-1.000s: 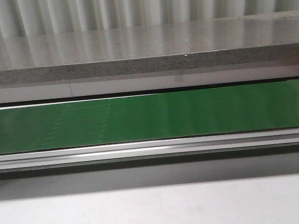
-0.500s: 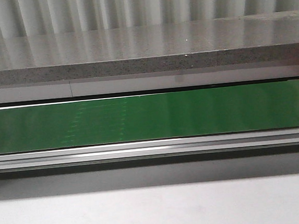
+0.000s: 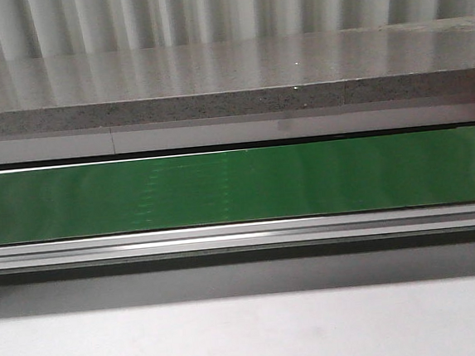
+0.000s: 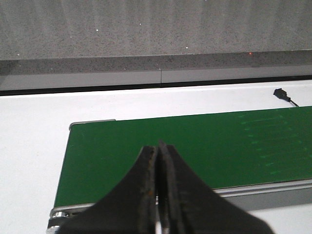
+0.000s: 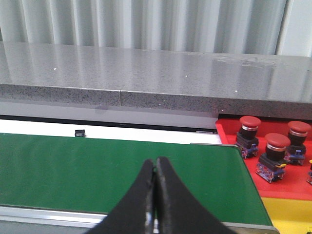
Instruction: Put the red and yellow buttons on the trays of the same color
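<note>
Three red buttons [image 5: 274, 153] w/ mushroom caps on dark bases stand upright in red tray [image 5: 229, 134], just beside end of green belt. Yellow tray [image 5: 287, 209] adjoins red tray; a yellow bit shows at frame edge, unclear what.

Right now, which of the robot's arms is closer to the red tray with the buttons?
Right. The right gripper hangs shut over the green belt end beside the red tray; the left gripper, also shut, sees no tray.
</note>
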You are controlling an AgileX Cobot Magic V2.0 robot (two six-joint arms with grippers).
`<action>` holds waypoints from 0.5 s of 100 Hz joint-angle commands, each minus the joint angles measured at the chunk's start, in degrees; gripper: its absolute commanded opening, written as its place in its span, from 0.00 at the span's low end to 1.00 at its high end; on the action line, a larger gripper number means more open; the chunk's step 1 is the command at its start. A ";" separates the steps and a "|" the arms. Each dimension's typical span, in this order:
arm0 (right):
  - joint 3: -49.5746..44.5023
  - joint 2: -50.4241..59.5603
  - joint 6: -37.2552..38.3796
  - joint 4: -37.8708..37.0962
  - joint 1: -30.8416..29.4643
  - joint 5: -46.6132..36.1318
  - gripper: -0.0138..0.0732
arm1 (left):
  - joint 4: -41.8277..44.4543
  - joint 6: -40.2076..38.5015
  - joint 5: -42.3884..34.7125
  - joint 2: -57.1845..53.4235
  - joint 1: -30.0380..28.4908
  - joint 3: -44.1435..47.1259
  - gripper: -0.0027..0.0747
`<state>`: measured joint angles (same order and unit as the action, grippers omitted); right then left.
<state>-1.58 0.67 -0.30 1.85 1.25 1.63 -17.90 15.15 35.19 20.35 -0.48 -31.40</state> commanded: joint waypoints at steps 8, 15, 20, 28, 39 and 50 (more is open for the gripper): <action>-0.08 0.66 -0.56 -0.03 -0.26 -5.10 0.08 | -0.99 -0.17 -3.91 0.40 0.39 -1.58 0.01; -0.08 0.66 -0.56 -0.03 -0.26 -5.10 0.08 | -0.99 -0.17 -3.91 0.40 0.39 -1.47 0.01; -0.08 0.66 -0.56 -0.03 -0.26 -5.10 0.08 | -0.99 -0.17 -3.91 0.40 0.39 -1.50 0.01; -0.08 0.66 -0.56 -0.03 -0.26 -5.10 0.08 | -0.99 -0.17 -4.04 0.40 0.39 -1.50 0.01; -0.08 0.66 -0.56 -0.03 -0.26 -5.10 0.08 | -0.56 -0.17 -5.98 0.40 0.39 -1.50 0.01; -0.08 0.66 -0.56 -0.03 -0.26 -5.10 0.08 | 0.20 -1.36 -8.79 0.13 0.39 -0.52 0.01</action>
<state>-1.58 0.67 -0.30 1.85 1.25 1.63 -17.65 15.02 32.73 20.35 -0.48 -31.07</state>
